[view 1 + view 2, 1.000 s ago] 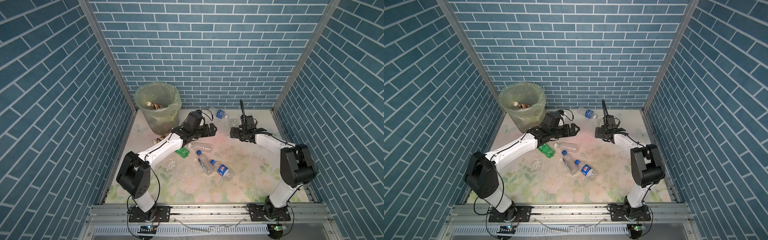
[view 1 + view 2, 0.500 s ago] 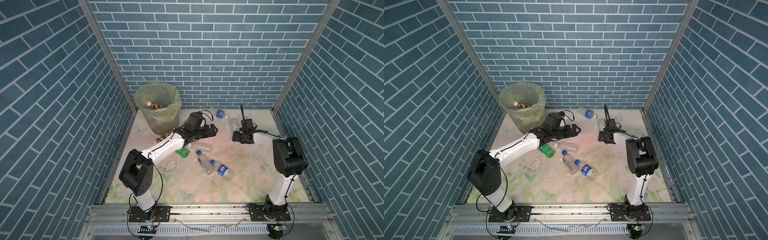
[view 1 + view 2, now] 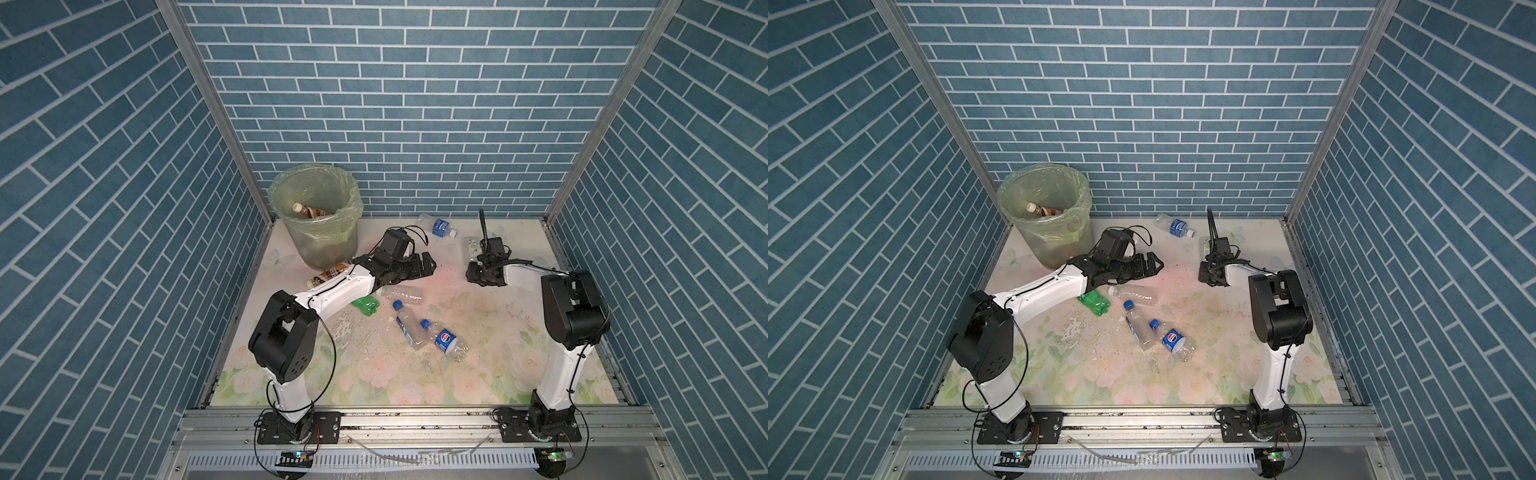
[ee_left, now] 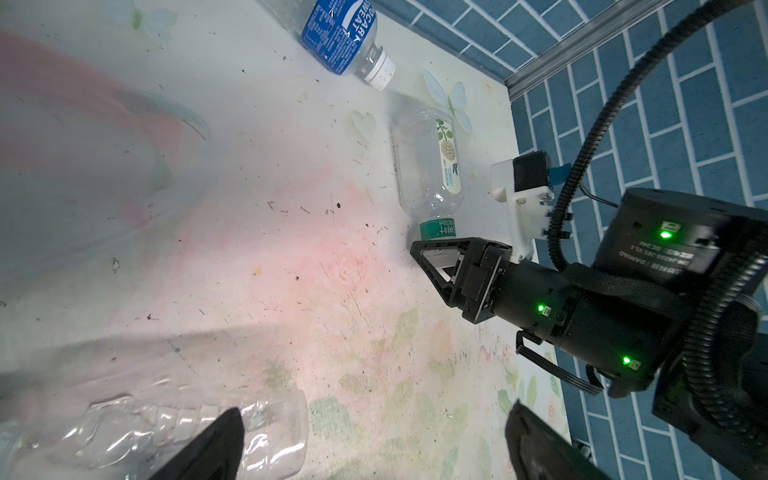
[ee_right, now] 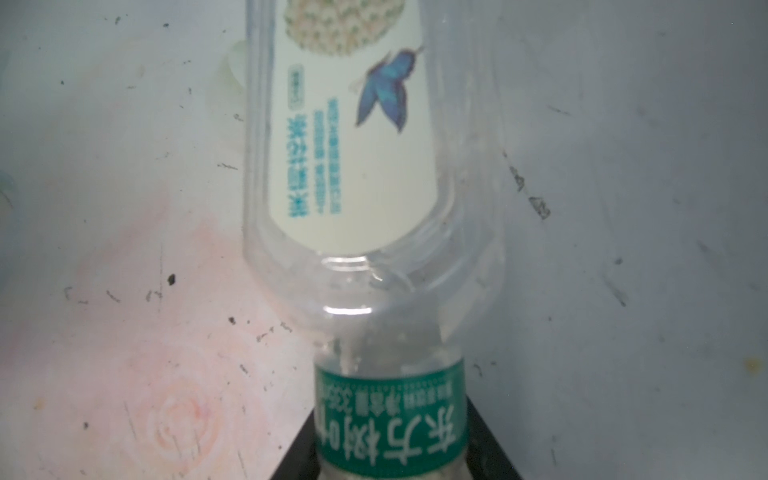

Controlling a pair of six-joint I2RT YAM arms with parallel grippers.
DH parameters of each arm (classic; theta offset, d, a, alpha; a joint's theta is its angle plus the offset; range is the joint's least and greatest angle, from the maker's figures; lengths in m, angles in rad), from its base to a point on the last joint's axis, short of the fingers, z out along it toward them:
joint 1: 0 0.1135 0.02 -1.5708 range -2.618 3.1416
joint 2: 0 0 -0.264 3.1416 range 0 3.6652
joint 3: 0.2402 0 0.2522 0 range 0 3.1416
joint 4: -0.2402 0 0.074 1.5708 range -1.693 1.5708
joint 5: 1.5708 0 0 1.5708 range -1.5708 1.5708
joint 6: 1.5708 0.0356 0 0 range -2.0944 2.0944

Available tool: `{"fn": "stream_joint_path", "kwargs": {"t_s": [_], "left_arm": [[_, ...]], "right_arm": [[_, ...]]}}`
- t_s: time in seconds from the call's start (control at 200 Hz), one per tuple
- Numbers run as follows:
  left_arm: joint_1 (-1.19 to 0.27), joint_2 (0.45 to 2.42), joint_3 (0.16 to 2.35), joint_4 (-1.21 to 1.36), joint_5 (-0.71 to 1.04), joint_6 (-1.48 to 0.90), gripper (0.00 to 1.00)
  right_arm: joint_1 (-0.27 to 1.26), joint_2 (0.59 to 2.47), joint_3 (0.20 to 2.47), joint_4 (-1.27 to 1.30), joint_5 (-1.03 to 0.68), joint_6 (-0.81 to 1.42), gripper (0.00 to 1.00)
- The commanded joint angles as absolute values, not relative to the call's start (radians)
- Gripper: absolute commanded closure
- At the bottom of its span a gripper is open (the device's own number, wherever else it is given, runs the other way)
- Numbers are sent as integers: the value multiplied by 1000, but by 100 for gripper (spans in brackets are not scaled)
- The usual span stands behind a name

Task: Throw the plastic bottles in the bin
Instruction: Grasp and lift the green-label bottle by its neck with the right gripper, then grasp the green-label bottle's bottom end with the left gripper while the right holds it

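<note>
My right gripper [image 5: 390,461] is shut on the green-banded neck of a clear bottle with a white label [image 5: 353,145], which lies on the mat near the back right; both top views show it [image 3: 471,247] [image 3: 1205,248]. My left gripper [image 4: 374,440] hangs open and empty over the mat's middle [image 3: 428,264], one fingertip [image 4: 216,440] above a crushed clear bottle [image 4: 187,428]. The bin [image 3: 316,232] stands at the back left with a brown-labelled bottle [image 3: 309,212] inside. In the left wrist view the right gripper [image 4: 432,245] pinches the bottle's neck.
Loose bottles on the floral mat: a blue-labelled one [image 3: 440,227] by the back wall, a brown-labelled one [image 3: 330,272] beside the bin, a green one [image 3: 365,305], and two blue-capped ones [image 3: 405,324] [image 3: 444,338] mid-mat. Brick walls close in three sides.
My right gripper has shut on the white-labelled bottle's neck, and the right arm's elbow has swung in toward the middle. The left arm's elbow has swung in too, and its gripper has sunk a little.
</note>
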State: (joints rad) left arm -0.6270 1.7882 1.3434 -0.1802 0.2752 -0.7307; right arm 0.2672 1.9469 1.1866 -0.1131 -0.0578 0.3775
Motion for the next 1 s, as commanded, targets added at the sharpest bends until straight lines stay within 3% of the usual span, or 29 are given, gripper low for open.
{"fn": "stream_joint_path", "kwargs": {"t_s": [0.0,0.12,0.67,0.995], "left_arm": [[-630,1805,1376,-174,280,-746,1],[-630,1812,1403,-181,270,-747,1],[-626,1988,1546,16,328,-856,1],[-632,2002,1566,65,349,-819,1]], "right_arm": [[264,1899,1177,-102,-75,383,76],[265,1857,1143,-96,-83,403,81],[324,1502,946,-154,-210,447,82],[446,1450,924,-101,-257,469,82]]}}
